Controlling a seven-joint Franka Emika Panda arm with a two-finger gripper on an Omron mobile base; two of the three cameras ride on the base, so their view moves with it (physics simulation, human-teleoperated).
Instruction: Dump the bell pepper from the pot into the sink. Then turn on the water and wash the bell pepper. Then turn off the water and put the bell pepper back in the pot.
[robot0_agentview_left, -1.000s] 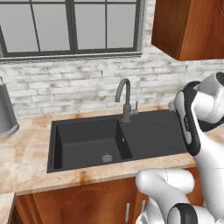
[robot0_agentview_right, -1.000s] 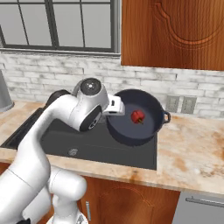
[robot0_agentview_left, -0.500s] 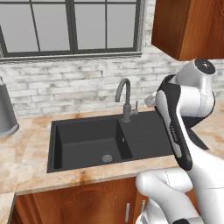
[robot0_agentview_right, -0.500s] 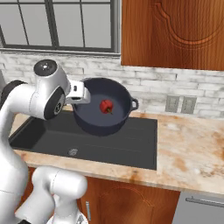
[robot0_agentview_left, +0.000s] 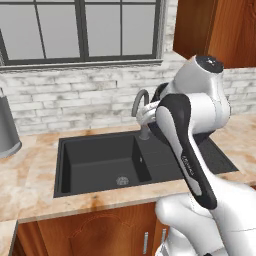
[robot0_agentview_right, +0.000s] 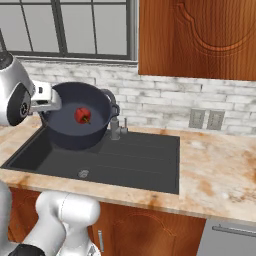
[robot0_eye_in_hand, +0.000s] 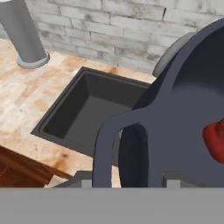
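Note:
The dark navy pot (robot0_agentview_right: 75, 131) hangs in the air above the left part of the black sink (robot0_agentview_right: 142, 167), tipped so its mouth faces the right base camera. Inside it lies the small red bell pepper (robot0_agentview_right: 82, 116). My gripper (robot0_agentview_right: 49, 102) is shut on the pot's left side handle. In the hand view that handle (robot0_eye_in_hand: 114, 141) loops up between my fingertips, with the pot wall (robot0_eye_in_hand: 188, 109) and a sliver of the bell pepper (robot0_eye_in_hand: 216, 139) at the right. The grey gooseneck faucet (robot0_agentview_right: 115, 125) stands just behind the pot; no water runs. In the left base view my arm hides most of the pot.
A tall grey metal container (robot0_agentview_left: 7, 131) stands on the counter left of the sink (robot0_agentview_left: 100, 160). The faucet (robot0_agentview_left: 140, 103) rises behind the basin divider. Marble counter (robot0_agentview_right: 220, 165) stretches right of the sink, under a wooden wall cabinet (robot0_agentview_right: 200, 37).
The arm has swung left with the pot, from above the sink's right part to above the sink's left part. The bell pepper has stayed inside.

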